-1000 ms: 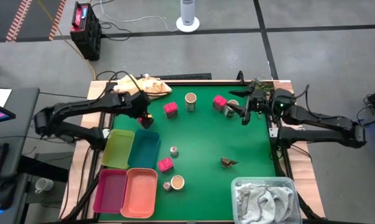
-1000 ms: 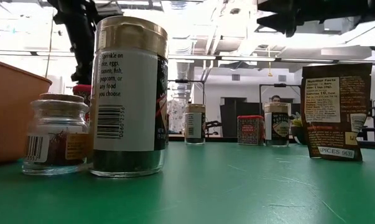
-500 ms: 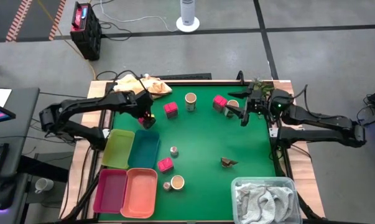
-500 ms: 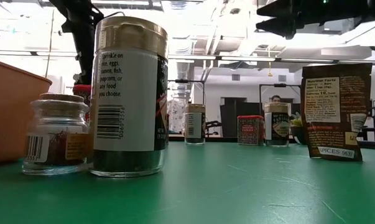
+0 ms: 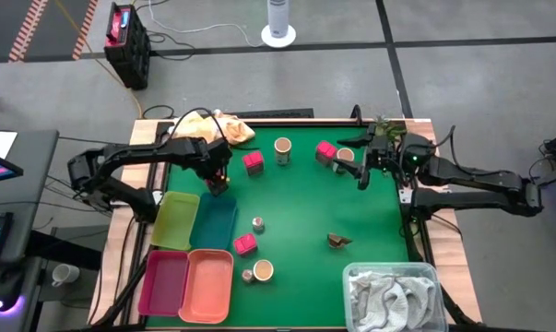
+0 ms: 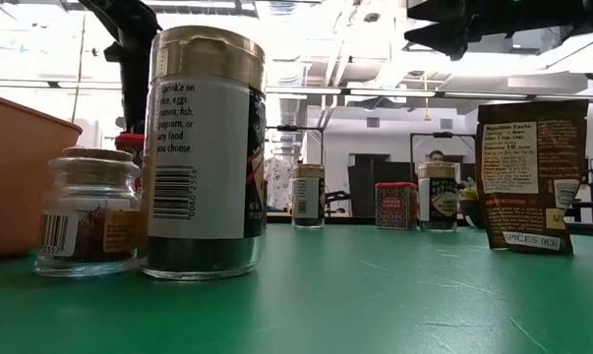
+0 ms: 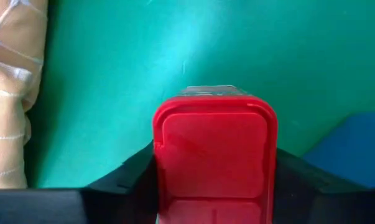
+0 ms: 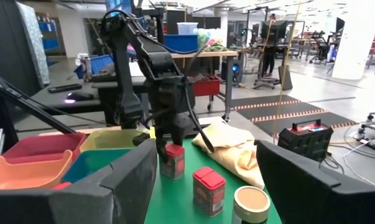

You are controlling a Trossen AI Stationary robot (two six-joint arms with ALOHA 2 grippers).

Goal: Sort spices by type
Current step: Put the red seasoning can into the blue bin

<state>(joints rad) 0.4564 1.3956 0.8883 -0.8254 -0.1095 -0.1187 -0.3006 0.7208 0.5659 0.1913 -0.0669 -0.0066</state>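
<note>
My left gripper (image 5: pixel 218 181) is shut on a red-lidded spice packet (image 7: pixel 214 155) by the far edge of the blue tray (image 5: pixel 217 221). The right wrist view shows that packet (image 8: pixel 172 160) upright under the left arm. Other red packets (image 5: pixel 254 162) (image 5: pixel 326 150) (image 5: pixel 245 243) stand on the green mat, as do tan-lidded jars (image 5: pixel 283 148) (image 5: pixel 345 155) (image 5: pixel 263 270). A tiny grey-capped jar (image 5: pixel 257 223) and a brown pouch (image 5: pixel 339 241) are on the mat too. My right gripper (image 5: pixel 362 171) hovers open near the far right corner. My left gripper pinches the red packet between its two fingers (image 7: pixel 132 180), one on each side, just below the red lid (image 7: pixel 214 134). The fingers come from above, pointing down. The packet stays upright; whether its base touches the mat, I cannot tell.
Yellow-green (image 5: pixel 176 219), magenta (image 5: pixel 164 281) and orange (image 5: pixel 210 284) trays sit beside the blue one at the near left. A yellow cloth (image 5: pixel 218 127) lies at the far left edge. A clear bin with a grey-white towel (image 5: pixel 393 293) is at the near right.
My left gripper has moved down a little and closed on the red packet.
</note>
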